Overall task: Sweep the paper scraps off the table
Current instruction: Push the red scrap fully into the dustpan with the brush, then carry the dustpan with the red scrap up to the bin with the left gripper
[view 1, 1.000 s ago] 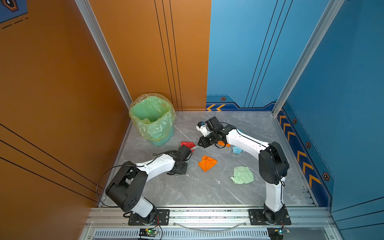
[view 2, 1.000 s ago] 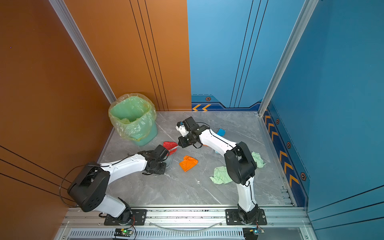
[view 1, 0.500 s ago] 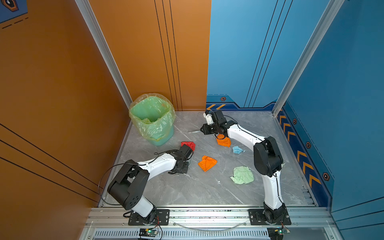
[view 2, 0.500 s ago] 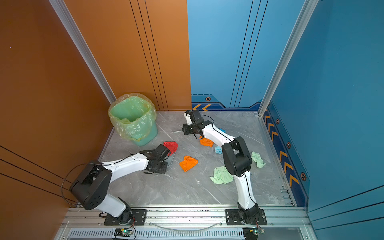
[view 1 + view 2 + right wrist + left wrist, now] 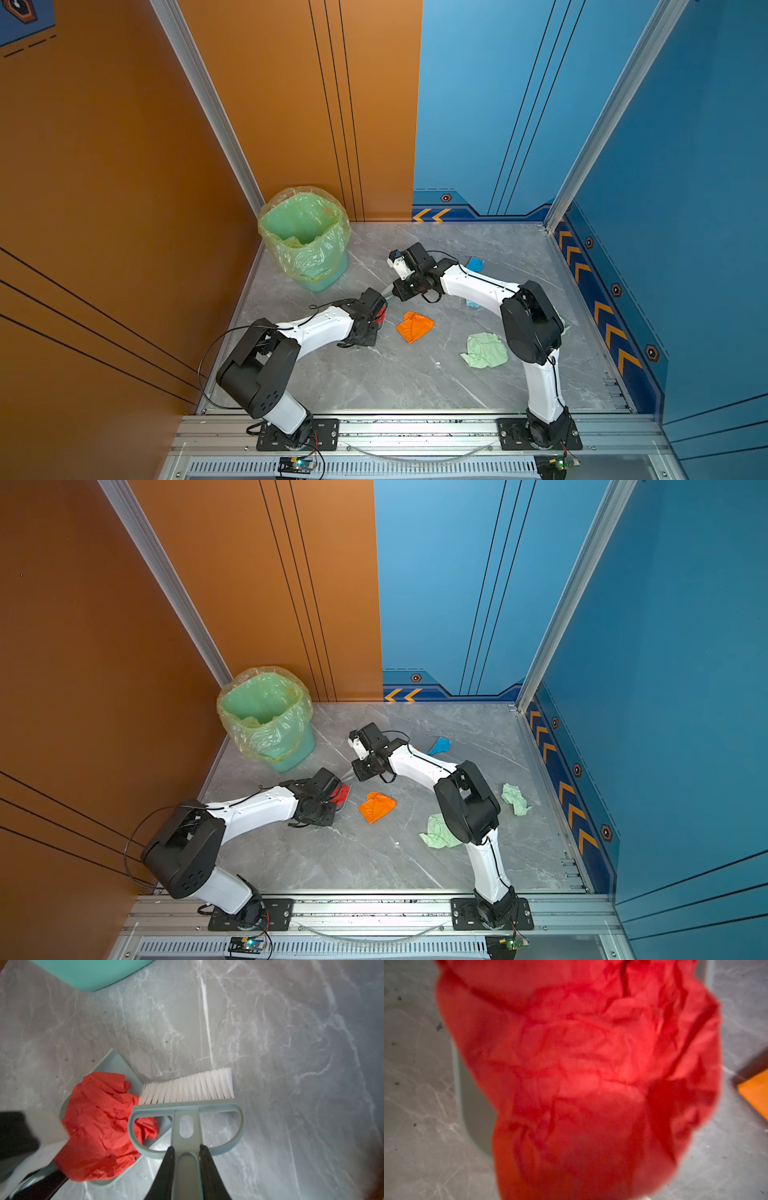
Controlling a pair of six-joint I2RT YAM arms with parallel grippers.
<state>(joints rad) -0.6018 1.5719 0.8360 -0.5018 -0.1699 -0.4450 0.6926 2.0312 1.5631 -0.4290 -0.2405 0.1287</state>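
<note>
My left gripper [image 5: 371, 328] is shut on the handle of a pale grey dustpan [image 5: 116, 1064] lying on the table [image 5: 374, 382]. A crumpled red paper scrap [image 5: 99, 1126] sits in the pan and fills the left wrist view [image 5: 581, 1074]. My right gripper [image 5: 187, 1148] is shut on the handle of a grey brush [image 5: 187, 1093]; its white bristles rest at the pan's far edge, beside the red scrap. An orange scrap [image 5: 413, 326], a pale green one [image 5: 484, 351], a bright blue one [image 5: 474, 263] and a light blue one [image 5: 471, 303] lie on the table.
A green bin with a yellow-green bag [image 5: 320, 266] stands at the back left corner, close behind the dustpan. Another pale green scrap [image 5: 515, 798] lies right of the right arm. Orange and blue walls enclose the table; aluminium rails run along its front.
The right gripper carried the brush toward the back of the table, then swung it forward again to the dustpan's edge. The left arm and dustpan barely moved.
</note>
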